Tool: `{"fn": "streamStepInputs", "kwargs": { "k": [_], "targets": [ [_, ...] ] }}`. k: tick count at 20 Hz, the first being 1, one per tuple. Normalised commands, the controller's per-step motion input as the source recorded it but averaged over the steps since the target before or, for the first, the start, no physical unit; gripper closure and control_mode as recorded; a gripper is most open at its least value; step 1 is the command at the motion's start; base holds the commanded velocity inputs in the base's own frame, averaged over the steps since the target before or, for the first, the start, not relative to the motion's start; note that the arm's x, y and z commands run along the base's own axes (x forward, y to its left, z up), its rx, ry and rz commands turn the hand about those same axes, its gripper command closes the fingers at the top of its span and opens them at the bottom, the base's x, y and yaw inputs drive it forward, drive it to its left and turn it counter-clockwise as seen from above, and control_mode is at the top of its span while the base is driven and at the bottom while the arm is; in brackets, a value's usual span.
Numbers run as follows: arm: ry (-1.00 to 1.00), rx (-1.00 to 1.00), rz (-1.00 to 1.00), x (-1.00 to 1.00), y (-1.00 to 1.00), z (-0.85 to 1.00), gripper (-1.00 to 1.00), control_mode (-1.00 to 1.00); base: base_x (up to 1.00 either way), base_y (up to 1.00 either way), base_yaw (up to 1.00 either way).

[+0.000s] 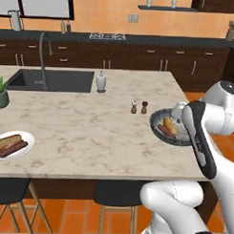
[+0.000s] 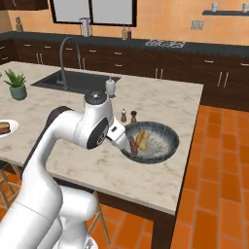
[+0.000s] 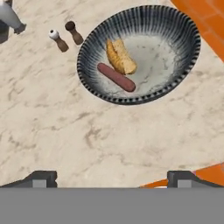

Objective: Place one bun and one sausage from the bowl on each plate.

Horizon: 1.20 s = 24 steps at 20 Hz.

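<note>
The dark-grey bowl (image 3: 168,61) stands near the counter's right end and holds one sausage (image 3: 116,77) and one bun (image 3: 120,57) side by side. Above and just short of it hangs my gripper (image 3: 111,178), open, its finger tips (image 3: 42,178) wide apart with nothing between them. From the base, the bowl (image 2: 163,142) shows the sausage (image 2: 133,145) and bun (image 2: 142,139) on its left half; my forearm covers part of the bowl (image 1: 157,121). The white plate (image 1: 25,137) at the far left carries a bun (image 1: 7,141) and a sausage (image 1: 13,149). The tan wooden plate is out of view.
Salt and pepper shakers (image 1: 134,107) (image 1: 144,107) stand just left of the bowl. Farther back are a soap dispenser (image 1: 101,82), the sink (image 1: 53,81) with its faucet (image 1: 43,54), and a potted plant (image 1: 0,93). The counter edge drops to orange floor (image 3: 205,26) right of the bowl.
</note>
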Motion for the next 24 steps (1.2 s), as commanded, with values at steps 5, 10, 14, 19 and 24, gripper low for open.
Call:
{"fn": "streamStepInputs", "kwargs": {
  "k": [5,10,14,19,24],
  "targets": [
    [0.05,-0.13,0.1,1.0,-0.16,-0.53,-1.0,-1.0,0.0,0.0,0.0],
    [0.0,-0.12,0.07,0.73,-0.31,-0.6,-1.0,-1.0,0.0,0.0,0.0],
    [0.0,-0.05,0.04,0.6,-0.43,-0.43,-1.0,-1.0,0.0,0.0,0.0],
    [0.0,-0.02,0.04,0.66,-0.11,-0.3,-1.0,-1.0,0.0,0.0,0.0],
    [0.03,0.0,0.01,0.75,-0.01,-0.22,-1.0,-1.0,0.0,0.0,0.0]
  ]
}}
